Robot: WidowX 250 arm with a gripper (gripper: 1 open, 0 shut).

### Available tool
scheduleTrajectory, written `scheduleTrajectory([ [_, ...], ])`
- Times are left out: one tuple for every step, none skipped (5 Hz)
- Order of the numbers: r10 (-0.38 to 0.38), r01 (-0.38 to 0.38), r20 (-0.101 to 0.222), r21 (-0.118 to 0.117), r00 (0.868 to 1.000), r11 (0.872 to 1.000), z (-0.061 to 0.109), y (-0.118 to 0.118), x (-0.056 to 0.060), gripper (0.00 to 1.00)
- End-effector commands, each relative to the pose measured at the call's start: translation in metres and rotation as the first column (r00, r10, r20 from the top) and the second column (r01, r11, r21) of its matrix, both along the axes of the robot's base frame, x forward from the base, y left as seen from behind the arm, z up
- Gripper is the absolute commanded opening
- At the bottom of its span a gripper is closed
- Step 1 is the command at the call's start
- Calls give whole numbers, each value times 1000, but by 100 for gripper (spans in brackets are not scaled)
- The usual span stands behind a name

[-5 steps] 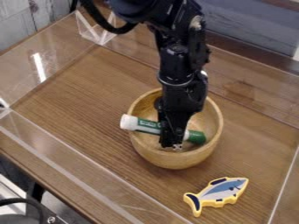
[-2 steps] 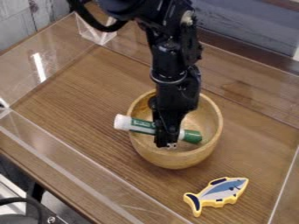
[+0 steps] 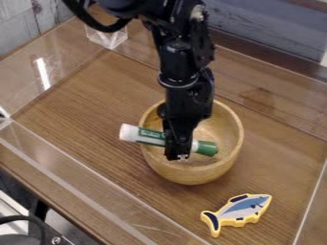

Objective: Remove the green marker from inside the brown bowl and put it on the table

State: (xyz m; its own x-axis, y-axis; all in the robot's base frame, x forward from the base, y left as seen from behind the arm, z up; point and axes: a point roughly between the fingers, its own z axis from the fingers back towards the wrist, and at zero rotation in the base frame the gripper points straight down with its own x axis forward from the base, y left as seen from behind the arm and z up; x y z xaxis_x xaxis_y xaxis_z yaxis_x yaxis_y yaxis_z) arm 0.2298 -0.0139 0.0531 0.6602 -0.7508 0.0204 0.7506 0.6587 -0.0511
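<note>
The green marker (image 3: 202, 146) lies roughly level across the brown bowl (image 3: 217, 166), its white cap end (image 3: 132, 133) sticking out past the bowl's left rim. My gripper (image 3: 178, 147) comes straight down from the black arm and is shut on the marker's middle, hiding part of its green body. The marker sits at about rim height, above the bowl's floor. The bowl rests on the dark wood-grain table (image 3: 102, 100).
A blue-and-yellow fish toy (image 3: 238, 211) lies on the table in front of the bowl, to the right. Low clear acrylic walls (image 3: 76, 182) run round the table's edges. Bare tabletop stretches left of and behind the bowl.
The marker has shifted a little up and to the left with the gripper shut on it; its white end now reaches further past the bowl's rim.
</note>
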Motion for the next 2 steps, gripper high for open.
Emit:
scheduleTrajectory([
  [-2,2,56,-12,998,1000,15,2,5,0],
  [-8,10,58,-22,998,1000,18,2,3,0],
])
